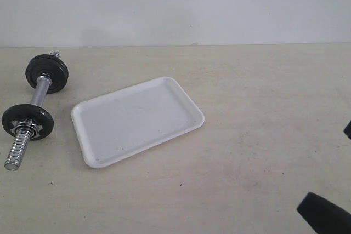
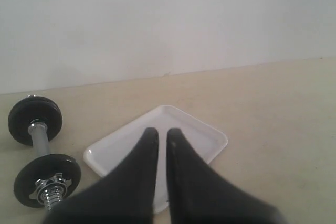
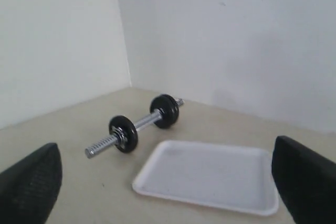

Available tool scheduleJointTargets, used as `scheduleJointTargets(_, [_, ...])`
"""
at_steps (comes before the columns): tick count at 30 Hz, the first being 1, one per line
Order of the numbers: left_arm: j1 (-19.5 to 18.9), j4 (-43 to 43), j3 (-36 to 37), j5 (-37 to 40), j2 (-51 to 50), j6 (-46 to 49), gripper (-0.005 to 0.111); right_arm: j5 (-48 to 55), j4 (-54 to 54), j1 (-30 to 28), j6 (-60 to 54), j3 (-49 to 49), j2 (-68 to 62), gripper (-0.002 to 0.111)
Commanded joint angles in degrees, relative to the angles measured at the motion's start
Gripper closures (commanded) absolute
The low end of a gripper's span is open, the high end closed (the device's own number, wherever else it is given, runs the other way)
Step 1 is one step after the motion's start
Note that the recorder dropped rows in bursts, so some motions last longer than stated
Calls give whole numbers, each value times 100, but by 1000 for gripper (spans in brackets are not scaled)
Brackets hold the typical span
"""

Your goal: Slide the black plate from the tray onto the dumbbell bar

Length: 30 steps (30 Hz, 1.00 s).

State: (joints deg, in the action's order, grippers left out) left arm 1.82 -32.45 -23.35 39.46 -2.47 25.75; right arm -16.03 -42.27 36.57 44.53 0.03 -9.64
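Tray (image 1: 137, 119) bare. Black plate (image 1: 47, 73) sits on far end of dumbbell bar (image 1: 39, 94). Iron disc probably heavy, stiff, little slippery: best pinch across rim. Left gripper (image 2: 163, 134) closed, holding nothing. Right gripper (image 3: 165, 153) wide apart.

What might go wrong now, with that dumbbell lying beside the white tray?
Nothing holds the dumbbell bar. Being round, it might roll if nudged. The black plate at its far end shows no collar on its outer side, so it may slide off if the bar is tilted or lifted.
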Motion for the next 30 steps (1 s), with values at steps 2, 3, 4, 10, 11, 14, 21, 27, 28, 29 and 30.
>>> scheduleJointTargets(2, [-3, -119, 32, -60, 35, -23, 102, -653, -8, -2, -428, -3, 39, 3])
scheduleJointTargets(3, [-3, -169, 32, -38, 35, -47, 102, -642, -8, -2, -429, -3, 39, 3])
scheduleJointTargets(4, [-3, -301, 32, 4, 35, -47, 102, -579, -8, -2, -429, -3, 39, 3])
scheduleJointTargets(10, [-3, -464, 32, 46, 35, -47, 102, -510, 5, -2, -270, -3, 39, 67])
scheduleJointTargets(11, [-3, -464, 32, 46, 35, -47, 102, -570, 114, -2, -258, -3, 39, 94])
scheduleJointTargets(14, [-3, -464, 32, 46, 35, -47, 102, -639, 313, -2, -254, -3, 39, 101])
scheduleJointTargets(21, [-3, -464, 32, 46, 35, -47, 102, 662, 309, -2, -871, -3, 39, 96])
scheduleJointTargets(27, [-3, -464, 32, 46, 35, -47, 102, 2166, 335, -2, -1145, -3, 39, 96])
scheduleJointTargets(28, [-3, -464, 32, 46, 35, -47, 102, 2212, 335, -2, -1145, -3, 39, 96])
scheduleJointTargets(29, [-3, -464, 32, 46, 35, -47, 102, 2212, 335, -2, -1145, -3, 39, 96])
scheduleJointTargets(30, [-3, -464, 32, 46, 35, -47, 102, 2212, 335, -2, -1145, -3, 39, 96])
